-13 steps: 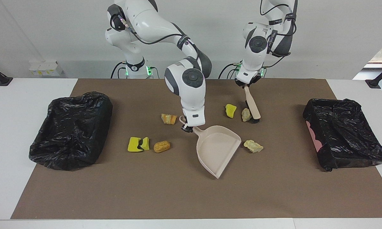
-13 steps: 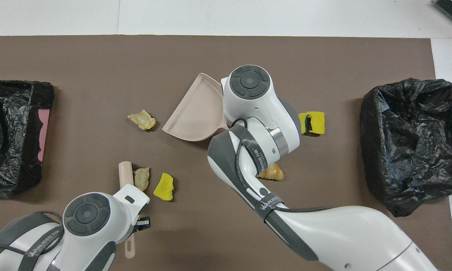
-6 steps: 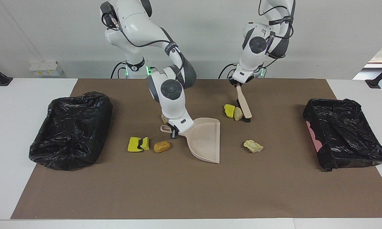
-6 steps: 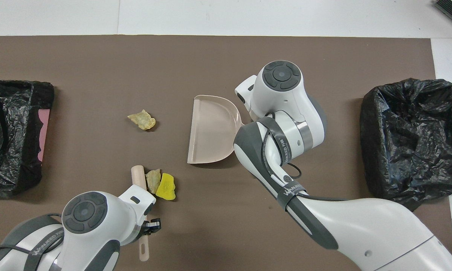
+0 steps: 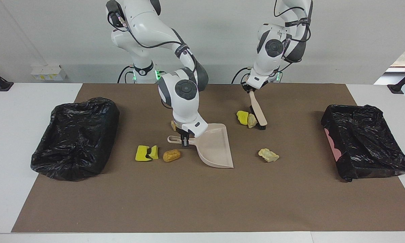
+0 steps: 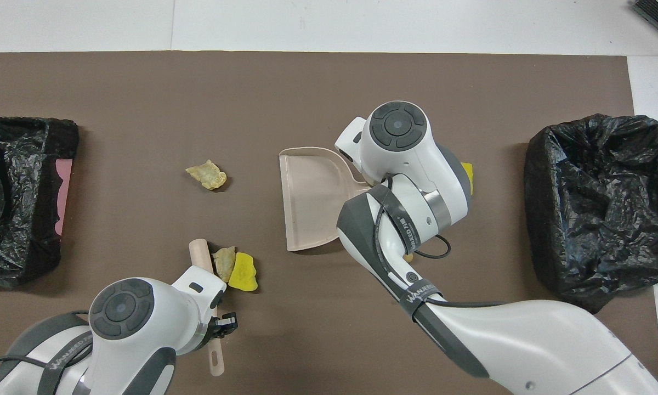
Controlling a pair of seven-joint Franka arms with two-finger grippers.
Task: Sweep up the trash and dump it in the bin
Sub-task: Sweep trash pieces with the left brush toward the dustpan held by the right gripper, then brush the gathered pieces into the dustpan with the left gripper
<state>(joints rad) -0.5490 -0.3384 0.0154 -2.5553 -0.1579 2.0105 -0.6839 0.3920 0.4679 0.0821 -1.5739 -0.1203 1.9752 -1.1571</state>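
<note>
Trash: seven small lumps lie loose on the brown mat (image 5: 202, 202) that covers the table (image 5: 6, 162); none is in a bin or in the dustpan.
Black-lined bin (image 5: 76, 136): at the right arm's end of the table, well apart from both tools.
Yellow pair (image 5: 146, 152): two bright yellow spongy pieces touching each other, on the mat between that bin and the right tool.
Orange-brown lump (image 5: 171, 155): just beside the yellow pair, close under the dustpan's handle and near the right tool.
Right tool (image 5: 185, 141): clenched on the handle of the beige dustpan (image 5: 213, 145), low over the middle of the mat.
Dustpan: its pan reaches from the right tool toward the left arm's end, its open edge turned that way; whether it rests on the mat I cannot tell.
Bread-like bit (image 5: 173, 125): mostly hidden by the right arm's wrist, nearer to the robots than the right tool.
Yellow piece (image 5: 242, 117) and beige chunk (image 5: 252, 120): touching each other, pressed against the black bristles of the brush (image 5: 258, 109).
Left tool (image 5: 249, 89): clenched on the upper end of the brush handle; the brush slants down from it to the mat.
Pale chunk (image 5: 268, 155): alone on the mat, between the dustpan's open edge and the second bin, apart from both tools.
Second black-lined bin (image 5: 364, 145): at the left arm's end, pink showing at its torn lining, well apart from the left tool.
</note>
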